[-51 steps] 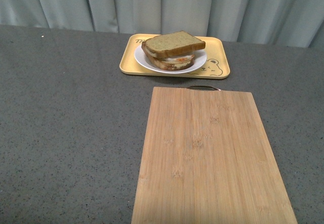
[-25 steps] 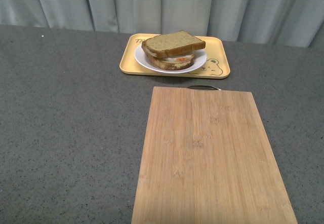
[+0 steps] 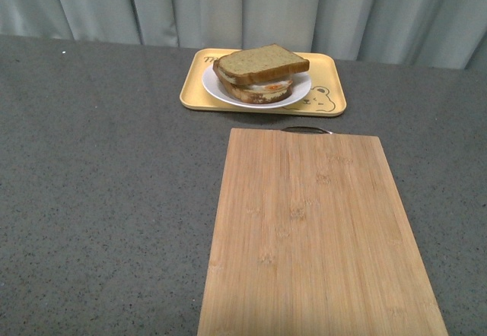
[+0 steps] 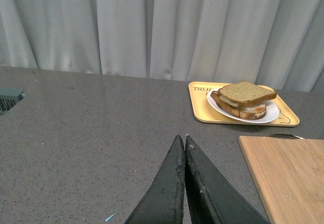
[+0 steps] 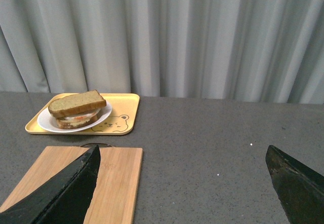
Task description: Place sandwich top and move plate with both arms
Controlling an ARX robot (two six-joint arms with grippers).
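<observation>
Front, left wrist and right wrist views of the counter (image 3: 99,199) at a single moment. Left side: bare grey counter; in the left wrist view the left claw (image 4: 184,142) hangs above it with its two black fingers pressed together and nothing between them, well apart from the food. A small grey-green object sits at that view's edge, too cropped to identify. Centre, far side: the yellow tray (image 3: 327,70) with its bear drawing carries the white plate (image 3: 298,95). On the plate sits the lower bread slice with the fried egg (image 3: 268,87), and the sandwich top (image 3: 263,62) lies on it, slightly askew. The first step therefore appears complete; moving the plate with both arms is judged to be complete too. Centre, near side: a bamboo cutting board (image 3: 304,237), bare, just in front of the tray, a metal handle at its far edge. Right side: the right claw (image 5: 185,181) stands wide apart and empty, aimed toward tray and board. Neither claw needs to reach for the plate rim now. The tray lip crowds the rim, and the loose top slice could slide if the plate tilts.
</observation>
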